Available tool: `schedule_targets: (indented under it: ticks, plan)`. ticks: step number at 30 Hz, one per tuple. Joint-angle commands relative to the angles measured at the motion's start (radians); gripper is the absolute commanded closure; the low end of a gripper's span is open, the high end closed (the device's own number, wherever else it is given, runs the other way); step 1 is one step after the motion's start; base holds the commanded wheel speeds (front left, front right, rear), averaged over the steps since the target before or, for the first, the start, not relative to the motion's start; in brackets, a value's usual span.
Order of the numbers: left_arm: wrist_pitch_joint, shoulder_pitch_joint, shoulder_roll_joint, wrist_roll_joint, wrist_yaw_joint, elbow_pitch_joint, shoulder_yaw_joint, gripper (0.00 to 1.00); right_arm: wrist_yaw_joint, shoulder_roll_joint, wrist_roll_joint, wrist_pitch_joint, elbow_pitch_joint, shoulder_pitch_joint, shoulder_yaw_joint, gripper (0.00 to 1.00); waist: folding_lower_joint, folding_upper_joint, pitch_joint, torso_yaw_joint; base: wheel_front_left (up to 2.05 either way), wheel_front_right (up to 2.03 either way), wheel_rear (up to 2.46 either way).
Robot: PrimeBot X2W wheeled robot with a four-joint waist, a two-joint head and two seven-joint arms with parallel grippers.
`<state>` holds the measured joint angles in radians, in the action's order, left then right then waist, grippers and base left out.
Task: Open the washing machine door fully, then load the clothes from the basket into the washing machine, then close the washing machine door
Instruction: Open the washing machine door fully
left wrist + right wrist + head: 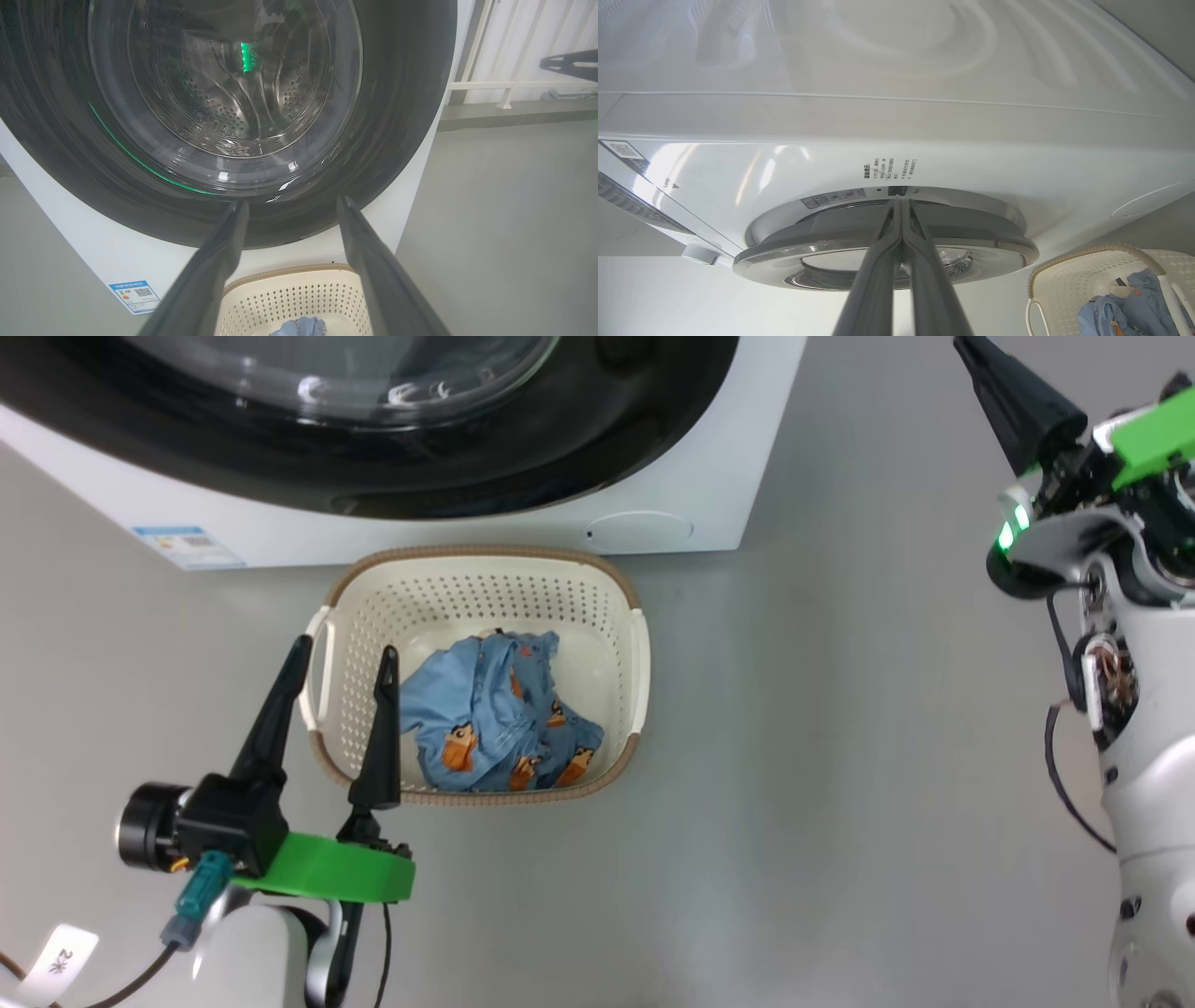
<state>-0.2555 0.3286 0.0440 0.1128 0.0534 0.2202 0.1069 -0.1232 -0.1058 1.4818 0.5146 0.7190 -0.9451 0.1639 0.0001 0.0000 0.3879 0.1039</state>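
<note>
1. The washing machine (709,476) is a white front-loader that fills the top of the head view. It stands on a grey floor (840,756). In the left wrist view we see its steel perforated drum (219,116) through the glass.
2. The washing machine door (560,439) is round and glossy black with a clear bulging window. In the head view it lies against the machine's front. The right wrist view catches it edge-on (784,261), standing proud of the white panel. We cannot tell whether it is latched.
3. The basket (485,558) is cream and perforated with a brown rim. It sits on the floor just in front of the machine, below the door.
4. The clothes (495,719), light blue fabric with orange-brown figures, lie crumpled inside the basket, toward its near right part.
5. The left gripper (345,646) has its two dark fingers spread wide, with nothing between them. It hangs over the basket's left handle and wall, pointing at the machine. In its own wrist view (292,202) the tips frame the door's lower rim.
6. The right gripper (971,350) is off to the right, well apart from the basket. In its wrist view (900,203) the fingers are pressed together. The tips are still well short of the door's edge, in line with a small dark slot in the white front. We see nothing pinched between them.
7. A blue label sticker (187,546) sits at the machine's lower left corner.
</note>
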Motion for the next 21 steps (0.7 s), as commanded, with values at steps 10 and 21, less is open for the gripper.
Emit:
schedule_targets:
  ticks: [10, 21]
  plan:
    - [-0.006, 0.042, 0.008, 0.006, 0.01, -0.016, 0.005, 0.0, -0.008, 0.017, -0.041, 0.018, 0.099, -0.188, -0.064, 1.0, -0.0001, 0.0, 0.047, 0.067, 0.0, 0.0, 0.0]
    - [-0.006, 0.063, 0.007, 0.028, 0.005, -0.018, 0.045, 0.0, -0.008, 0.013, -0.103, 0.012, 0.2, -0.311, -0.113, 1.0, -0.0001, 0.0, 0.093, 0.128, 0.0, 0.0, 0.0]
